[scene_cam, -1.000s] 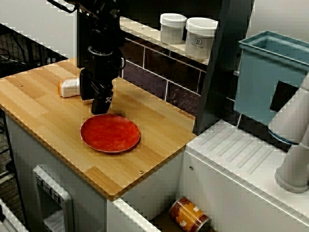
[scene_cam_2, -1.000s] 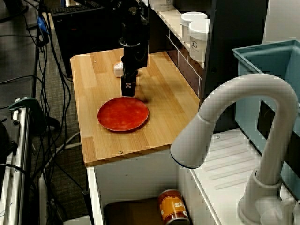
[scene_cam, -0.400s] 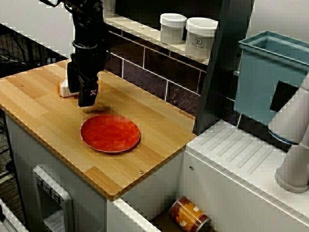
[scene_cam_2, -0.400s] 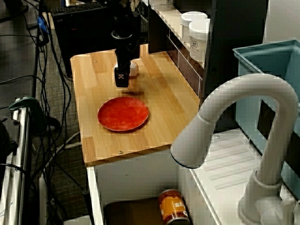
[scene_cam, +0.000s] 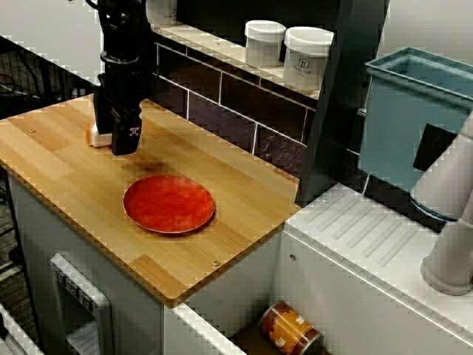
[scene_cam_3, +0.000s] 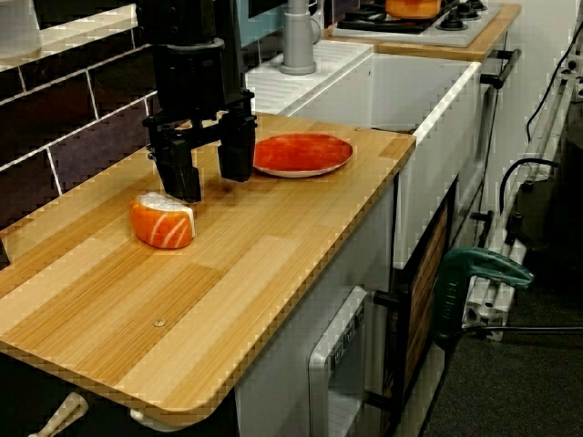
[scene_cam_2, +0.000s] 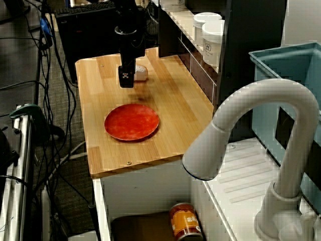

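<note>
1. The claw (scene_cam_3: 211,180) hangs over the wooden table (scene_cam_3: 228,273), pointing straight down with its two black fingers (scene_cam_3: 178,171) spread apart and nothing between them.
2. In the low view along the table, a piece of salmon sushi (scene_cam_3: 162,221), orange with pale stripes and a white top, lies on the wood just in front of the claw's nearer finger. The tip of that finger stands right behind the sushi. Whether they touch cannot be told.
3. In the high view beside the sink, the claw covers most of the sushi, and only a sliver shows at its left edge.
4. In the view over the tap, the sushi (scene_cam_2: 142,73) shows just beside the claw (scene_cam_2: 126,80), on the side toward the tiled wall.
5. A round red plate (scene_cam_3: 302,153) lies flat on the table, near the claw but apart from it, on the side toward the sink. It carries nothing.
6. Two white jars (scene_cam: 307,58) stand on the shelf above the tiled wall, well apart from the claw.
7. An orange can (scene_cam: 290,330) lies on its side below the table's edge.
8. A blue bin (scene_cam: 414,111) and a pale tap (scene_cam_2: 251,130) stand at the sink end.
</note>
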Motion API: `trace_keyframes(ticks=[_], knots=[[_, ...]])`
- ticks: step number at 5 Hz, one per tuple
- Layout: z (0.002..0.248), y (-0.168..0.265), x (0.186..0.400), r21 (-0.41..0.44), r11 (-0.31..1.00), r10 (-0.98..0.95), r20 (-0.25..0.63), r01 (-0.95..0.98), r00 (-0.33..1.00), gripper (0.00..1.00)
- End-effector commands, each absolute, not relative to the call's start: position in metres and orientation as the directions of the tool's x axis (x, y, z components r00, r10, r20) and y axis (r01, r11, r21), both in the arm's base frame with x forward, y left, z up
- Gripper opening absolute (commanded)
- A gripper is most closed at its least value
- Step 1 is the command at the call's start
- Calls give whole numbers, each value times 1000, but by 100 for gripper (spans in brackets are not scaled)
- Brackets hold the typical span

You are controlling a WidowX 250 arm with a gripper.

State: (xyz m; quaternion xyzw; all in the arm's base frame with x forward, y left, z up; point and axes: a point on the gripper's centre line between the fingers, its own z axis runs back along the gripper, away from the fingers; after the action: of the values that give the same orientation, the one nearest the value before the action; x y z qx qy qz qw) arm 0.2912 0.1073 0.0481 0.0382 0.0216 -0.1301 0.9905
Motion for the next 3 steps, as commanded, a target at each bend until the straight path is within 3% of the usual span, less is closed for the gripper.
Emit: trace_keyframes(ticks=[1, 3], knots=[[73, 114, 299, 104, 962, -254, 3, 252, 967, 100], [76, 118, 303, 101, 964, -247, 10, 244, 969, 100]])
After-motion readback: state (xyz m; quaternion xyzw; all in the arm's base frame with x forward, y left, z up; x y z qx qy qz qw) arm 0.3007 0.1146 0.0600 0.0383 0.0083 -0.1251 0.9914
